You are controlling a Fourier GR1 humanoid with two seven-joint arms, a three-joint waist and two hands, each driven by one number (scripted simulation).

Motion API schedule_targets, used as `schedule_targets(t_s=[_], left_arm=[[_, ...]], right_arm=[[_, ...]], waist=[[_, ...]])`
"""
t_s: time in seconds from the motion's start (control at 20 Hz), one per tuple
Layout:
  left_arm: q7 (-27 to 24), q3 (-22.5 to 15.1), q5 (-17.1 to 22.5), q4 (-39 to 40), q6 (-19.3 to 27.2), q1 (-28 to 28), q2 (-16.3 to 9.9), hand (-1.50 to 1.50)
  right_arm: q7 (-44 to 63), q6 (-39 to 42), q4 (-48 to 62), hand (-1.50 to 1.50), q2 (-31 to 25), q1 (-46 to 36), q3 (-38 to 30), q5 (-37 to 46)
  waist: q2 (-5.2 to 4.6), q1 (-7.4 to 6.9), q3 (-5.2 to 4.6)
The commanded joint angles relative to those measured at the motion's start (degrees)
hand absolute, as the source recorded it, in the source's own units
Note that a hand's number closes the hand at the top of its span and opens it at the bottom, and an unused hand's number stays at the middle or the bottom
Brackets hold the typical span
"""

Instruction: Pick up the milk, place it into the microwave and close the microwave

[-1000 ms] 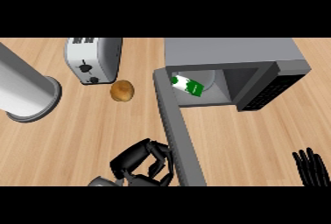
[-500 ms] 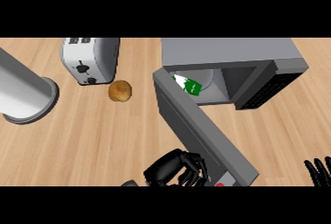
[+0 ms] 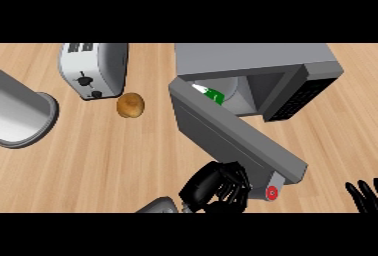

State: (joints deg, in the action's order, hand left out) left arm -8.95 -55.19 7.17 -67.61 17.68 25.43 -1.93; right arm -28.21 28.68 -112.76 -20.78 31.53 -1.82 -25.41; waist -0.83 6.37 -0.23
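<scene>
I see the left hand (image 3: 218,187), fingers curled, against the flat grey microwave door (image 3: 232,137) (half open). The milk (image 3: 210,93), green and white, seems to sit inside the boxy microwave (image 3: 258,62). The right hand (image 3: 365,196) rests spread at the lower right.

The green-and-white milk carton (image 3: 210,93) inside the grey box-shaped microwave (image 3: 258,65) shows only a sliver — the long grey microwave door (image 3: 229,135) covers the rest. The black right hand (image 3: 365,195) is cut off at the lower right corner, only fingertips showing. A grey metal cylinder (image 3: 22,117) runs off the left edge. The black left hand (image 3: 214,187) hides the door's outer lower edge.
</scene>
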Motion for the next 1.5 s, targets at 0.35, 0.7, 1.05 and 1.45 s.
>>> schedule_targets(t_s=[0.35, 0.7, 1.05, 1.45], left_arm=[[-1.53, -0.78, 12.22, 2.27, 13.55, 12.48, 1.88, 1.5], [-3.7, 0.55, 17.61, 8.97, 18.14, 19.74, 1.92, 1.5], [-4.76, 4.89, 25.31, 15.28, 16.36, 27.3, 1.93, 1.5], [-9.6, 8.29, 32.1, 22.05, 14.24, 30.43, 1.93, 1.5]], right_arm=[[8.44, -1.57, -9.59, -1.5, -2.71, -0.08, 1.56, -5.0], [11.85, -3.57, -12.42, -1.5, -3.52, -0.75, 1.3, -6.81], [15.86, -5.46, -15.79, -1.5, -5.04, -0.4, 0.67, -9.4], [16.58, -5.79, -15.17, -1.5, -6.11, -3.08, -1.41, -11.61]], waist=[[-0.88, 3.42, -0.18], [-1.43, 4.86, -0.04], [-1.86, 5.81, -0.01], [-2.94, 7.03, 0.11]])
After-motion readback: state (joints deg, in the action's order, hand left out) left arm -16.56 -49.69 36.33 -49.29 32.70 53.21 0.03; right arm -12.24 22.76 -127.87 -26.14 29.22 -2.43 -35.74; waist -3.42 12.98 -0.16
